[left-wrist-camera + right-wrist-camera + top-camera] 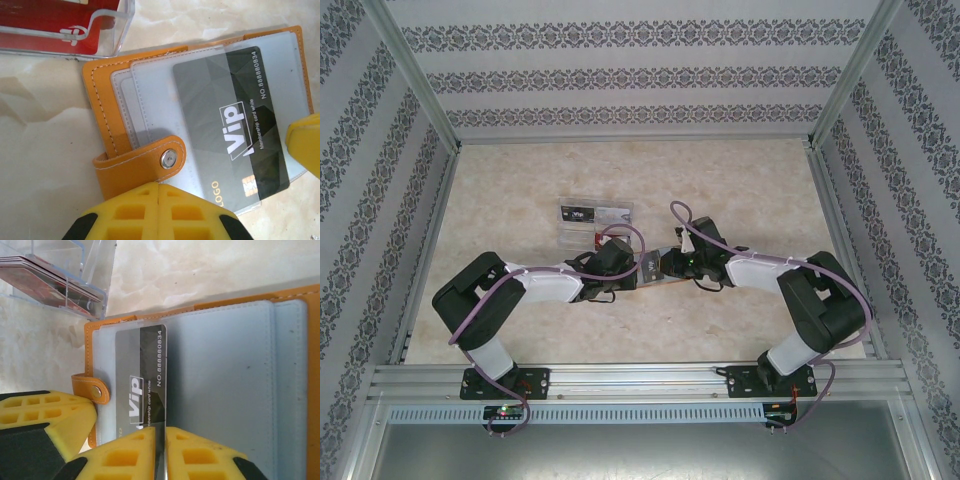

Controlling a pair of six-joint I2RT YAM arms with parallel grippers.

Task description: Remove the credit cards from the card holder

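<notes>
The orange-tan card holder lies open on the table, grey-blue pockets up. A black VIP credit card sticks partly out of a clear sleeve, its uncovered strip darker. My left gripper is shut, with its tips against the edge of the snap strap. I cannot tell whether it pinches the strap. My right gripper has its jaws a narrow gap apart, and the card's long edge runs into that gap. From above, both grippers meet over the holder.
A clear plastic card box holding red cards stands just beyond the holder; it is also in the right wrist view. From above the box is behind the grippers. Patterned walls and metal rails enclose the marbled table.
</notes>
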